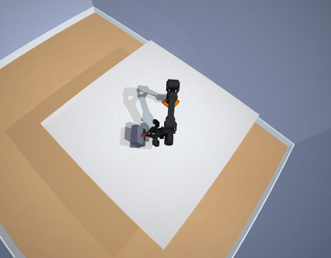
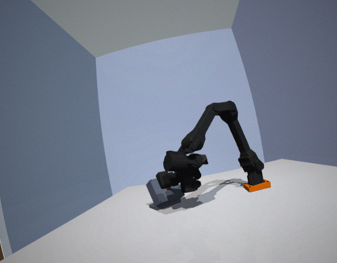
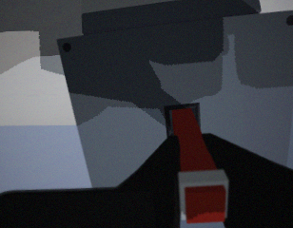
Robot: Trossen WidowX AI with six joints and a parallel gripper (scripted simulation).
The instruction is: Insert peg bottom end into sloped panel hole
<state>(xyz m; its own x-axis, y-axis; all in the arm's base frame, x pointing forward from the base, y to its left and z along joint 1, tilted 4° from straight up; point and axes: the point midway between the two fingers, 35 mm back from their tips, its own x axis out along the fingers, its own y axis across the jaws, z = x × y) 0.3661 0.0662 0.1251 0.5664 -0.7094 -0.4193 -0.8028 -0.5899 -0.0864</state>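
Observation:
A red square peg (image 3: 191, 147) (image 1: 145, 134) with a grey collar near its top end is held in my gripper (image 3: 189, 143) (image 1: 151, 133), which is shut on it. The peg's bottom end sits inside the square hole (image 3: 183, 110) in the grey sloped panel (image 3: 118, 142) (image 1: 136, 136) (image 2: 158, 193). The peg lines up with the hole's sides. In the exterior view only a small red bit of the peg (image 2: 168, 187) shows under the gripper, against the panel's face. How deep the peg sits is hidden.
The arm's orange base (image 1: 170, 102) (image 2: 256, 186) stands on the white table (image 1: 187, 166) to the right of the panel. A tan floor (image 1: 34, 110) surrounds the table.

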